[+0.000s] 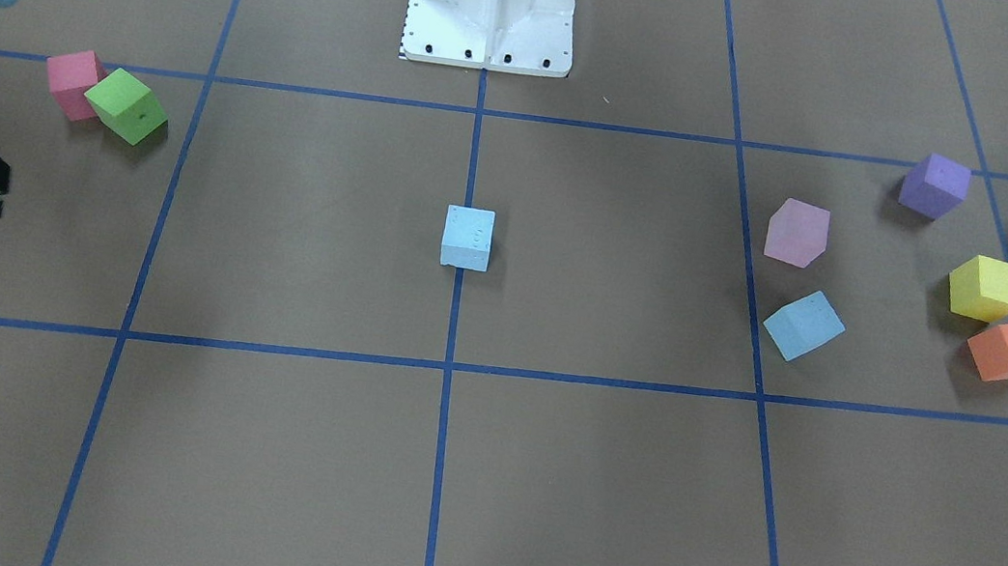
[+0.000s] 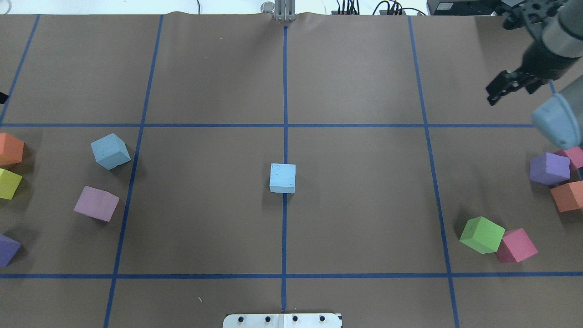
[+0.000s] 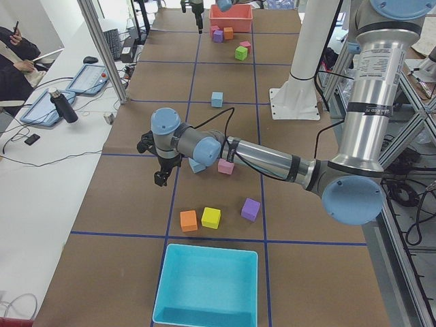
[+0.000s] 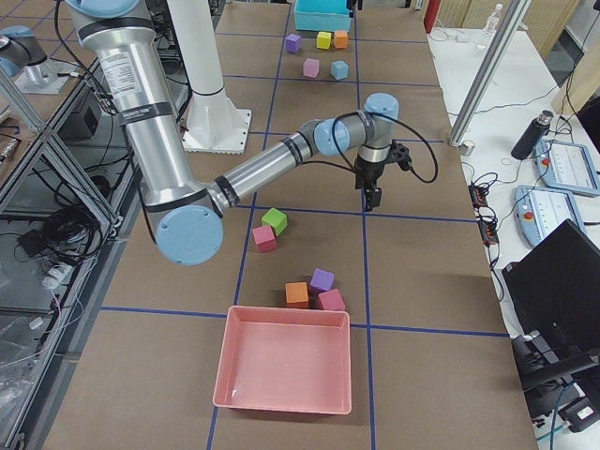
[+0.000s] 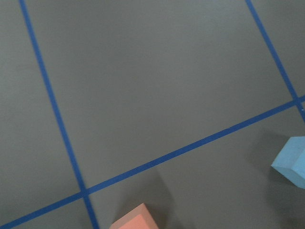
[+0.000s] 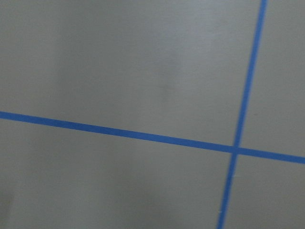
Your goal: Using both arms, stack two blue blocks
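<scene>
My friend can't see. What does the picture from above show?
One blue block sits in the middle of the brown table, on a blue tape line. The second blue block lies off to its left, so nothing is stacked. The right gripper hangs near the top right corner.

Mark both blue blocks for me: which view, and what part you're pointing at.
Centre blue block (image 2: 283, 175), overhead view, top face.
Left-side blue block (image 2: 107, 148), overhead view, top face.

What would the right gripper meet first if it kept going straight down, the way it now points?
Most likely only the table: the right gripper points down, and its wrist view shows just brown paper and blue tape, no block.
</scene>
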Controlling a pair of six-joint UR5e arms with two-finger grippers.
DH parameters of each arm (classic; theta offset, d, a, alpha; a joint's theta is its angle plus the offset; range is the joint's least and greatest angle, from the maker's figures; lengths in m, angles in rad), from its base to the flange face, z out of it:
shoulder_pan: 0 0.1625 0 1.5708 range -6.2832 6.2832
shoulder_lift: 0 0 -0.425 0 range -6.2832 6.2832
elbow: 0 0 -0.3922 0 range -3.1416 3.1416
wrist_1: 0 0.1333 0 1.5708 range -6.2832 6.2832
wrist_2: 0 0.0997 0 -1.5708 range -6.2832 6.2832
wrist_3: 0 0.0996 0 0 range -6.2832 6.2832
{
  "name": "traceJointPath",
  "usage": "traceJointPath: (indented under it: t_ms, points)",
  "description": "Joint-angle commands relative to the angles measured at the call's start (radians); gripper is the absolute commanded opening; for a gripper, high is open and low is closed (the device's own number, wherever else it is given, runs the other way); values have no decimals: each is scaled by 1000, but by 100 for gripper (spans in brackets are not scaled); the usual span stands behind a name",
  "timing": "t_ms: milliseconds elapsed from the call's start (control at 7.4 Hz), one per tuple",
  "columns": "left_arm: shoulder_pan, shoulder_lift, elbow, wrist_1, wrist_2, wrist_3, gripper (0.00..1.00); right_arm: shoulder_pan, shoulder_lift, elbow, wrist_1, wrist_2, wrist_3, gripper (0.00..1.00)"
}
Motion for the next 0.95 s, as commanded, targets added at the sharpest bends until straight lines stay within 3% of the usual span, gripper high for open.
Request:
traceJointPath:
  t_ms: [0,270,541,811]
  points:
    - [56,-38,3,-8,-2,-25,98,271,-155,-71,-8,69,-398,100]
    - [136,-78,16,-11,0,-77,98,403,-250,-111,4,62,-475,100]
    - [199,-111,57,-28,1,-111,98,430,-303,-107,4,61,-459,100]
    - [201,-109,182,-226,1,-108,98,428,-306,-105,4,62,-424,100]
